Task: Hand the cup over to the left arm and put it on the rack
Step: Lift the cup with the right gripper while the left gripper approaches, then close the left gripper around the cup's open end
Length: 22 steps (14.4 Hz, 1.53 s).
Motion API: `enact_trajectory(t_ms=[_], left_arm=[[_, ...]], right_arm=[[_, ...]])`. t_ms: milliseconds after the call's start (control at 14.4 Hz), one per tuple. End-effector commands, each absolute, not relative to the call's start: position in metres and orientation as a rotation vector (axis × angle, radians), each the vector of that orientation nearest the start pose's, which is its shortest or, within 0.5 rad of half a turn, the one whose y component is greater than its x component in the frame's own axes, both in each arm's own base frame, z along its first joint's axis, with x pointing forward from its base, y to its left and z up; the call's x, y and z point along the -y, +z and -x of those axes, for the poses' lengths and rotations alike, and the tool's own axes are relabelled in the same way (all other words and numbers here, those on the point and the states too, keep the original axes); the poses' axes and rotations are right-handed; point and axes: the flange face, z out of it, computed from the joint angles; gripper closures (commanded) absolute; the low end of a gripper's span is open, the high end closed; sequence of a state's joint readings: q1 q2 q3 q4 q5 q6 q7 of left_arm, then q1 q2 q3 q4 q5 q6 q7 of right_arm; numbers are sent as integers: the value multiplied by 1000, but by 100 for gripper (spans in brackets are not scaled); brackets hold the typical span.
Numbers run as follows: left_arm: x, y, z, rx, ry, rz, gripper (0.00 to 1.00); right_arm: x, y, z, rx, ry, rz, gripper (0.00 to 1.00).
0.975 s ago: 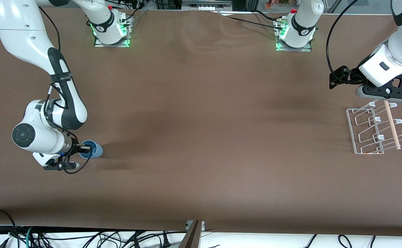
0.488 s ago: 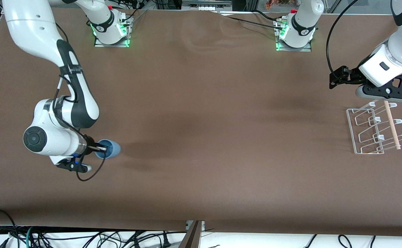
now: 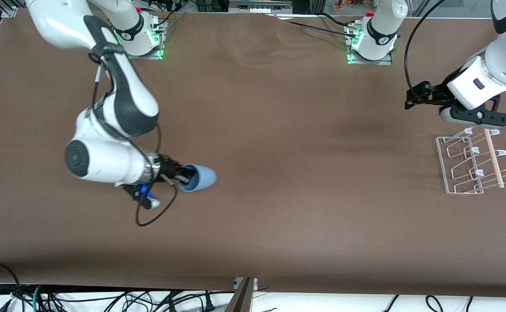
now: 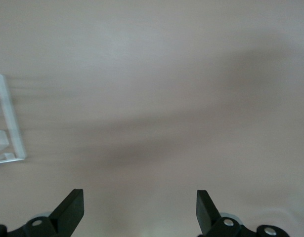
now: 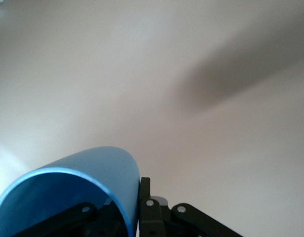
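Light-blue plastic marks the cup (image 3: 197, 177), which we see lifted off the brown counter (image 3: 279, 208) and tipped onto its side, its closed base pointing toward the left arm's end of the counter. The right end effector (image 3: 184, 177) is clamped on the cup's rim, one finger inside the mouth and one outside against the wall; in the right wrist view the cup (image 5: 77, 192) fills the lower corner, with the right end effector (image 5: 129, 215) pinching its wall just beside the open mouth. The cup hangs over the counter toward the right arm's end, well apart from the rack.

The left arm (image 3: 502, 60) reaches in from its base and carries the left end effector (image 3: 474, 116) in the air over the counter, just above the edge of the rack (image 3: 469, 164) that lies farther from the front camera. In the left wrist view we see the left end effector (image 4: 139, 210) with its two black fingers (image 4: 70, 210) spread wide apart and nothing between them, only bare counter below. A corner of the white wire rack (image 4: 8, 128) shows at the edge of that view.

The rack sits flat on the counter at the left arm's end, its looped prongs standing up and a pale wooden dowel (image 3: 493, 158) lying across them. We see nothing resting on the rack.
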<state>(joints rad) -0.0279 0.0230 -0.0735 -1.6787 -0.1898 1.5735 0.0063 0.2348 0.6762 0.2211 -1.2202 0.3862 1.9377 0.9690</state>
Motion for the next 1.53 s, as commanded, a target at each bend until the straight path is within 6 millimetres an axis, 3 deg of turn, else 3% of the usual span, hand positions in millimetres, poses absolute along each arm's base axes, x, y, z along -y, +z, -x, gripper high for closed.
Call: enact_trajectory(t_ms=[0,209,418,766,905,1045,1184,1463], left_arm=[[88,548,-558,-265,291,3415,0],[100,541,-561,-585,275,3483,0],[110,525,-569,-926,227,3545,0],[181,524,-573,-1307,-17,3460,0],[209,510,-579,-1524,-155,3420,0],[223,501,-587,-1698,-309,3318,0],[224,498,-594,-1826,-441,3200,0],[220,506,-604,-1807,-606,3134,0]], right_arm=[[-368,449,-670,-1082,390,2314,100],[-415,488,-647,-1130,448,2189,100],[-456,510,-619,-1144,518,2132,100],[-503,521,-588,-1175,536,2065,100],[-516,523,-579,-1178,539,2045,100],[-520,524,-576,-1178,542,2043,100],[-524,525,-572,-1172,544,2043,100],[-529,526,-570,-1164,530,2032,100]])
